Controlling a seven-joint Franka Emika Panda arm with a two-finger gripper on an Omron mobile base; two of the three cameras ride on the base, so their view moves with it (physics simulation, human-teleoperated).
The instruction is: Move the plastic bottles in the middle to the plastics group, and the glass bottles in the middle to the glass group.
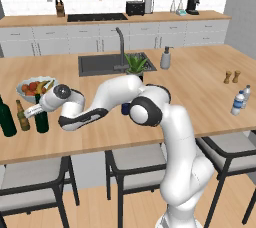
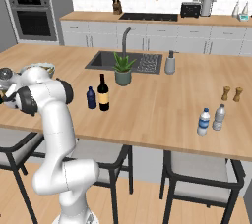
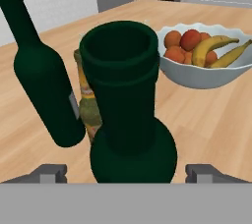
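1. The pincer (image 3: pixel 126 173) is standing wide apart, its tips either side of the slim green bottle (image 3: pixel 129 120), which is now sitting by the stout green bottle (image 3: pixel 42 68) and the amber bottle (image 3: pixel 88 107).
2. Far off, the labelled wine bottle (image 2: pixel 103 93) and blue bottle (image 2: pixel 91 98) are waiting mid-counter; the water bottles (image 2: pixel 210 119) are farther still.

left end: slim green bottle (image 3: pixel 130 120) stands between the spread fingers of the gripper (image 3: pixel 127 173), stout green bottle (image 3: pixel 42 70) and amber bottle (image 3: pixel 88 105) crowding close beside
behind it: fruit bowl (image 3: pixel 206 78) blocks the far side
middle: blue bottle (image 2: pixel 91 98), labelled wine bottle (image 2: pixel 103 93), plant (image 2: pixel 122 69) clustered
right: bare surface (image 2: pixel 162 105) open up to the water bottles (image 2: pixel 210 119)
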